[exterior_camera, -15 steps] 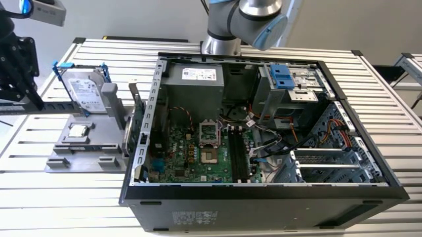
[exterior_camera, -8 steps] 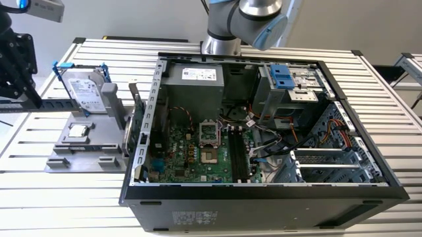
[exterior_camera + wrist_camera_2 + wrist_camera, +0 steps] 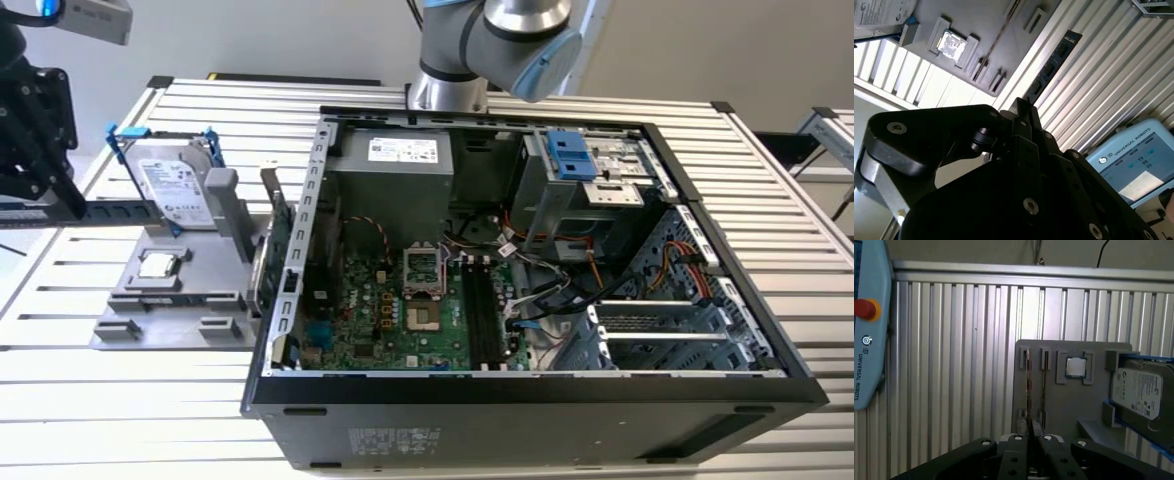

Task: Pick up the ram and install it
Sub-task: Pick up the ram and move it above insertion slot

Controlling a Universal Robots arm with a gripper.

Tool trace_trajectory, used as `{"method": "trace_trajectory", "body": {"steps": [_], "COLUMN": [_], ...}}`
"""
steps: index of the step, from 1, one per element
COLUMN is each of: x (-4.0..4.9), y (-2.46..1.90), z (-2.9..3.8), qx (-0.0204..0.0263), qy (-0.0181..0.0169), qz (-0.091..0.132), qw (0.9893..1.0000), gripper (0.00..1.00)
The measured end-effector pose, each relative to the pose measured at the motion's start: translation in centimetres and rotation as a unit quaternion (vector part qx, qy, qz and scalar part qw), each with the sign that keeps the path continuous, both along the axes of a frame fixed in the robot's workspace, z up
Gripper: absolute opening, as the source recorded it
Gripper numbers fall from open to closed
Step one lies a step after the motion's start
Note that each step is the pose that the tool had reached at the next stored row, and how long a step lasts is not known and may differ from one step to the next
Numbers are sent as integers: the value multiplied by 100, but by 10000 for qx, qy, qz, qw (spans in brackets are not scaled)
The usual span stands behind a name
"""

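At the exterior view's left edge, the gripper [image 3: 54, 198] hangs over the slatted table [image 3: 134, 400]. Jaws are closed on the ram [image 3: 100, 213], gripped near its middle. The stick lies level, and one end points toward the exterior view's right, ending near the lower corner of the hard drive [image 3: 174, 180].

In the second wrist view the gripper [image 3: 1021, 107] pinches the ram [image 3: 1054, 60], which runs out from the fingertips as a dark bluish strip with black chips. In the first wrist view the ram [image 3: 1028, 385] is edge-on, a thin line leaving the closed gripper [image 3: 1029, 426].

- Next to the right, exterior view: grey fixture [image 3: 147, 300] on the table, with the hard drive propped upright at its far side.
- Processor chip [image 3: 158, 265] lies flat in a square recess of the fixture, apart from the ram.
- Further right: open computer case [image 3: 534, 410] lying on its side, with the motherboard [image 3: 387, 320] facing up.
- Long black memory slots [image 3: 481, 310] run along the board, well apart from the ram.
- Arm [image 3: 501, 40] rises behind the case.
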State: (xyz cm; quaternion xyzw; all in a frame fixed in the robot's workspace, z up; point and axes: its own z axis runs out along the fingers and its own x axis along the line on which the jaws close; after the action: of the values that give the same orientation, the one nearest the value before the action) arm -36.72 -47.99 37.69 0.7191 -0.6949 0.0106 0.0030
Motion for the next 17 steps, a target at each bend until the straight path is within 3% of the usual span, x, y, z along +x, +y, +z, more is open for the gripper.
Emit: {"method": "trace_trajectory", "body": {"steps": [17], "x": [151], "y": [0], "z": [-1], "qx": [0], "qy": [0], "qz": [0], "qw": [10000], "gripper": [0]}}
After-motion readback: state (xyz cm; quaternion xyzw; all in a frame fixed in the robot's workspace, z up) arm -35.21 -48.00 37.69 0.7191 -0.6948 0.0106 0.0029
